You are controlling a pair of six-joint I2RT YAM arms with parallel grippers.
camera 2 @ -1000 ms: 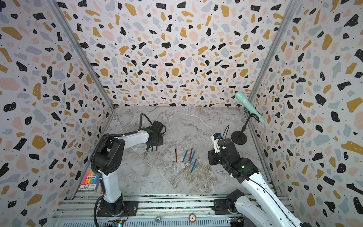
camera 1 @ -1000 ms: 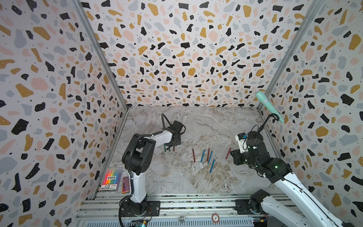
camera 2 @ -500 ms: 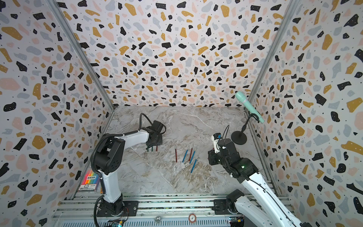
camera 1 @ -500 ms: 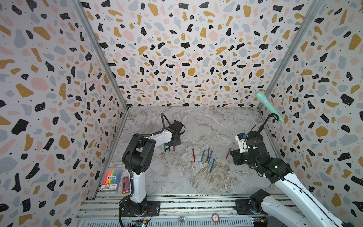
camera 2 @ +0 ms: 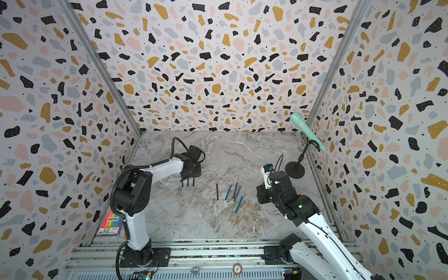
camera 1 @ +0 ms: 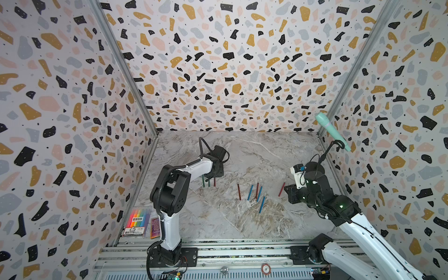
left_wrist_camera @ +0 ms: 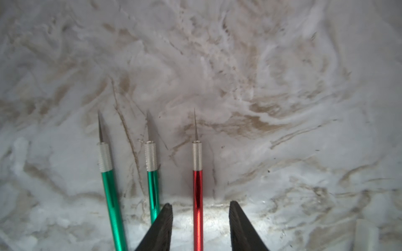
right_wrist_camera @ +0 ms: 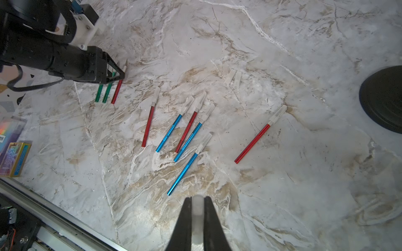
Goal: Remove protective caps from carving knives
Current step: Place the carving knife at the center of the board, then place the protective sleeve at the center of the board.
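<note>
Left hand (left_wrist_camera: 200,204) stood part-open, one finger either side of the bare red knife (left_wrist_camera: 197,184) and touching it on neither. That knife lay flat on the counter (right_wrist_camera: 304,173), blade out, just beside the two green knives (left_wrist_camera: 108,184), which were also uncapped. Right hand (right_wrist_camera: 197,198) was pinched tight on what looked like a clear cap (right_wrist_camera: 197,215), hovering well above the right part of the counter. Two loose caps (right_wrist_camera: 233,78) lay further back.

Six capped knives (right_wrist_camera: 168,132) waited mid-counter: four bunched close together, one red just beside them and one red apart to the right. I judged these things light, stiff and slick, round shafts that would likely roll at a nudge. The blades looked needle-fine, so no squeezing there. My best bet was one hand square across the coloured shaft just below the knurled silver collar, the other on the cap's flat faces, pulling straight along the axis. The caps seemed thin plastic, so gentle pressure only.
</note>
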